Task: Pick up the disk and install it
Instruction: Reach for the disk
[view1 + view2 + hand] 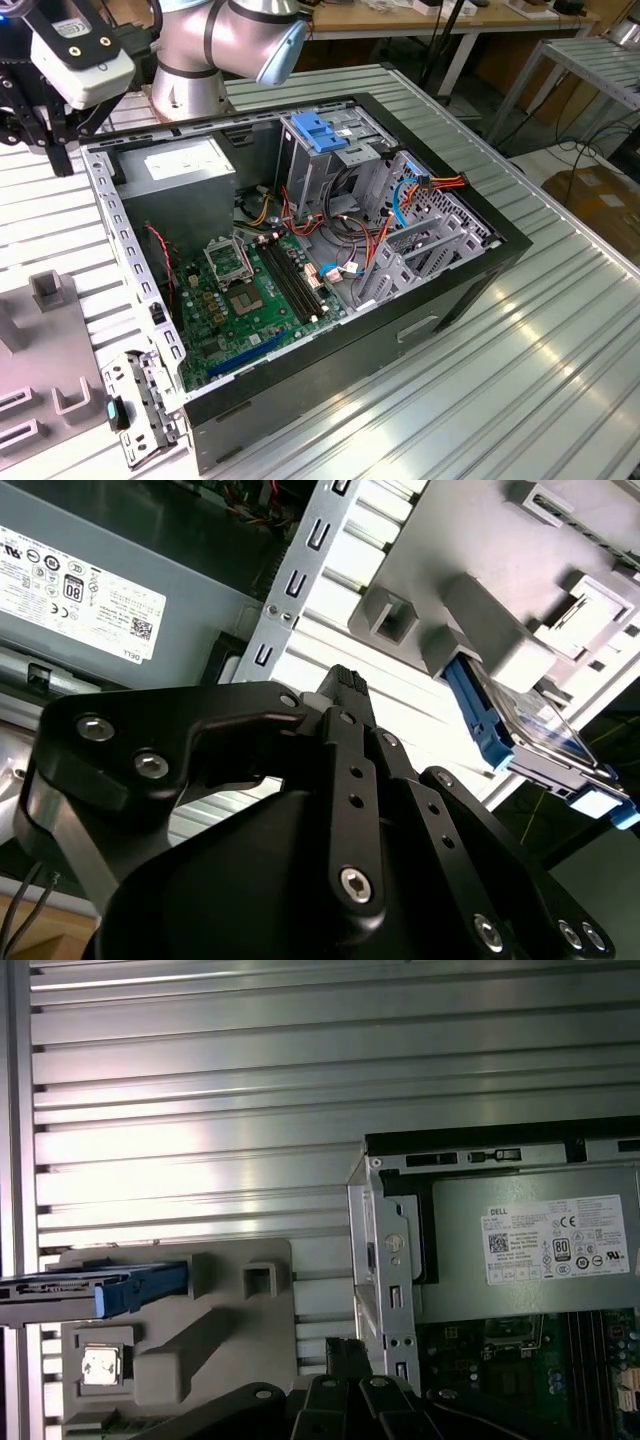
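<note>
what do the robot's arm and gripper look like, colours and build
The arm is built of fat silver-grey tubular joints, one closed by a light blue end cap. A white boxy housing sits near its wrist. The gripper is matte black, made of flat linkage plates pinned with silver hex-socket screws. Thin dark cables run beside it.

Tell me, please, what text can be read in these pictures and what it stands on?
On the sticker of the power supply: fine print, marks and a code square, too small to quote reliably.
On the disk: label seen nearly edge-on, unreadable.
</note>
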### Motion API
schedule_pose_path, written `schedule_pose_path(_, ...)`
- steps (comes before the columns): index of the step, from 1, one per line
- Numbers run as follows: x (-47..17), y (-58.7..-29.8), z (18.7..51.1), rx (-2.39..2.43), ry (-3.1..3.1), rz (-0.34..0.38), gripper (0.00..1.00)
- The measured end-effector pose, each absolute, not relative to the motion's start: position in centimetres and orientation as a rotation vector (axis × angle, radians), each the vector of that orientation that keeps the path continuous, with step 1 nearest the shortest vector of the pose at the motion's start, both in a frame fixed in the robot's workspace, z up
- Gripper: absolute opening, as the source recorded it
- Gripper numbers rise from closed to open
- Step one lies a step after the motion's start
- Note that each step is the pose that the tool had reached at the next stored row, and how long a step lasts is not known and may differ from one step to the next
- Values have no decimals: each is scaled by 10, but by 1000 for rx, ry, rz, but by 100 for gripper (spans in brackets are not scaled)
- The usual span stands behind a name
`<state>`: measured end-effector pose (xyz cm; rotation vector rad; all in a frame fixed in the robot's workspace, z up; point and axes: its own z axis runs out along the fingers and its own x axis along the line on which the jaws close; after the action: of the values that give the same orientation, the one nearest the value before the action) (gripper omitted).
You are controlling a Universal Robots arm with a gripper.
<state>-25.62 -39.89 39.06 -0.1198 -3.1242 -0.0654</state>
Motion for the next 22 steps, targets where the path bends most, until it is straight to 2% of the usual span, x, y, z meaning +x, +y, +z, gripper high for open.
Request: schedule_pose_path(22, -288, -399, 390, -120, -3112, -65, 11)
